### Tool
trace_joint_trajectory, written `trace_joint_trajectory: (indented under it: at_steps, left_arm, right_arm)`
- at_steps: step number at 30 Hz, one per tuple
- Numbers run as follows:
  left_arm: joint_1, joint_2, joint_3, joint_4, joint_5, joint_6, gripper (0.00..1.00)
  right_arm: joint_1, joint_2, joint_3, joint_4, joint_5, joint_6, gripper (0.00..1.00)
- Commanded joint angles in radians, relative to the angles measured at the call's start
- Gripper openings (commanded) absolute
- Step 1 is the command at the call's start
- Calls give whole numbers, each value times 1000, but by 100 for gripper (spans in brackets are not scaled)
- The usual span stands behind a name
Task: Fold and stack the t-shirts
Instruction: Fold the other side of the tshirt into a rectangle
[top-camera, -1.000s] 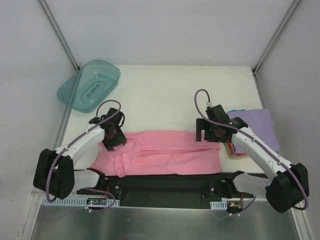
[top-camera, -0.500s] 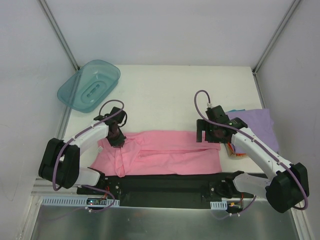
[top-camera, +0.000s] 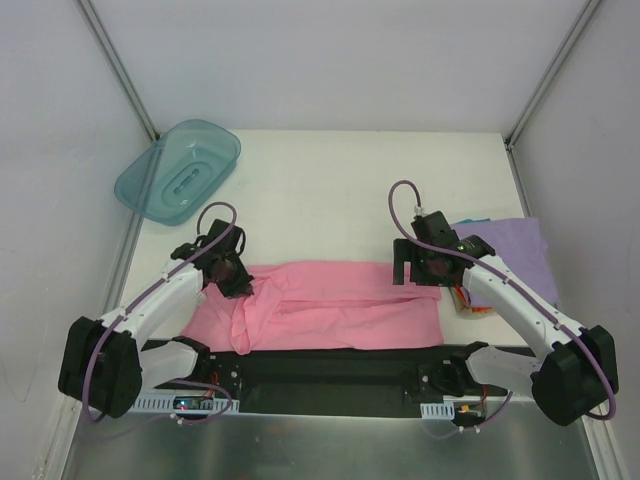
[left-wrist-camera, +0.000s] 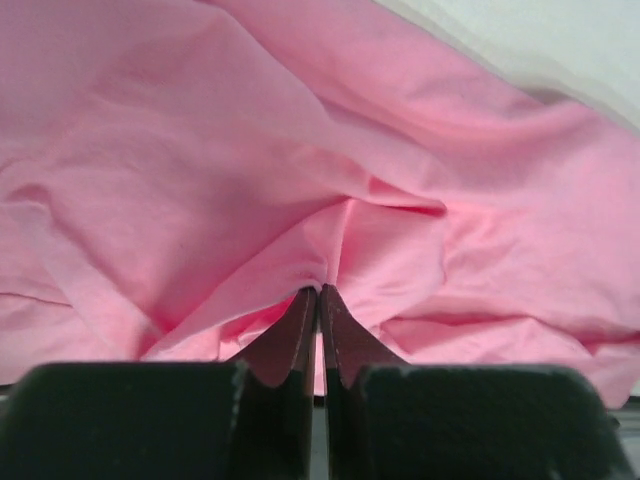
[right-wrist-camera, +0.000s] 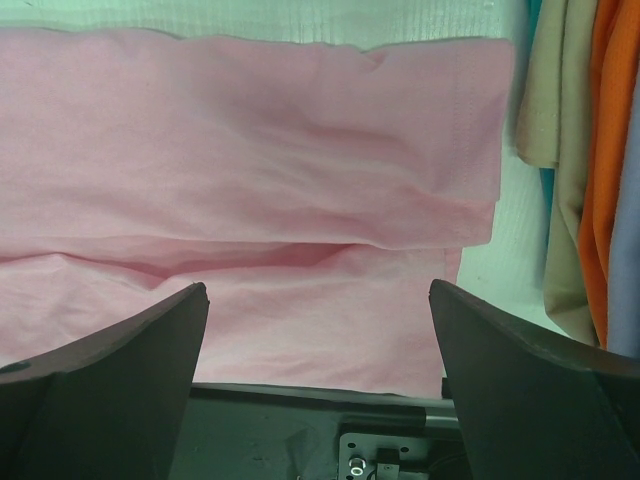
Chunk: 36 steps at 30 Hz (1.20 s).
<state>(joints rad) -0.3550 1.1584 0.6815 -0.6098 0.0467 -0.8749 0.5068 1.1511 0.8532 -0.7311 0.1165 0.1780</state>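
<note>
The pink t-shirt (top-camera: 340, 305) lies partly folded as a long strip along the near edge of the table. My left gripper (top-camera: 232, 272) is at its left end, shut on a pinched ridge of pink cloth (left-wrist-camera: 320, 285); the cloth around it is bunched into wrinkles. Over the strip's right end my right gripper (top-camera: 425, 270) hovers open, and between its fingers only flat pink cloth (right-wrist-camera: 300, 200) shows. Folded t-shirts are stacked on the right, lavender (top-camera: 512, 245) on top with orange (right-wrist-camera: 600, 150) edges under it.
A translucent teal plastic tub (top-camera: 180, 170) stands at the back left. The black base rail (top-camera: 330, 370) runs just in front of the pink shirt's near edge. White walls close in the table on three sides.
My left gripper has shut on the pink cloth and pulled it slightly, bunching the shirt's left end. The right arm has not moved.
</note>
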Motion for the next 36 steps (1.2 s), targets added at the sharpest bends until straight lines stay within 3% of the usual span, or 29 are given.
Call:
trace_joint_trajectory:
  at_steps: [1,20,31,34,35,36]
  left_arm:
    - [-41,-74,-26,-2,87,-25,0]
    - [-343,52,58,64,114,-151,0]
    - [-426,196,165,117,114,-124,0]
    - [-433,262,188,117,142,-98,13]
    - [-435,270,190,117,150,-92,27]
    - [-437,276,190,114,157,-82,34]
  right_arm:
    - [4,-31,-9,-16,14,-6,97]
    - [4,-53,-22,-10,-3,-9,97]
    - [4,-57,-23,-10,-6,-15,97]
    - [4,-62,-28,-14,-5,-17,96]
    - [4,-65,-29,-14,0,-20,97]
    - [3,-67,-29,-17,2,-18,97]
